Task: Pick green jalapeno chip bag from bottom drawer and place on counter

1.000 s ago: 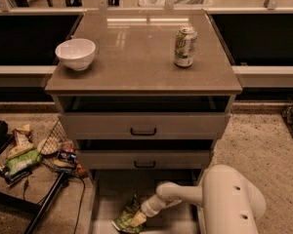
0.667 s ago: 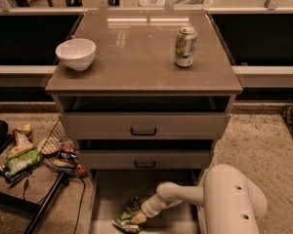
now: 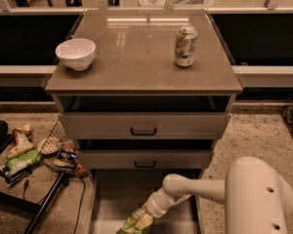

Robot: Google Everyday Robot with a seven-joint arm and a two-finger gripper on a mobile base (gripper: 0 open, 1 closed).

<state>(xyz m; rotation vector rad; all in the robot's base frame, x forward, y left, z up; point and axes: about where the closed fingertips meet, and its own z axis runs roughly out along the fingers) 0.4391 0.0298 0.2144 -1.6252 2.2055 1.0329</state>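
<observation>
The green jalapeno chip bag [image 3: 130, 226] hangs crumpled in my gripper, lifted off the floor of the open bottom drawer [image 3: 112, 199], near its front, at the lower edge of the view. My gripper [image 3: 142, 221] reaches down into the drawer from the right and holds the bag. My white arm [image 3: 195, 190] runs from the big rounded base at the lower right. The counter [image 3: 136, 57] above is the flat brown top of the cabinet.
A white bowl [image 3: 76, 53] stands on the counter's left and a green-and-white soda can [image 3: 185, 46] on its right. The two upper drawers [image 3: 143, 125] stand slightly out. Snack bags and a wire basket [image 3: 39, 147] litter the floor at the left.
My gripper and the green bag have moved up. Everything else is still.
</observation>
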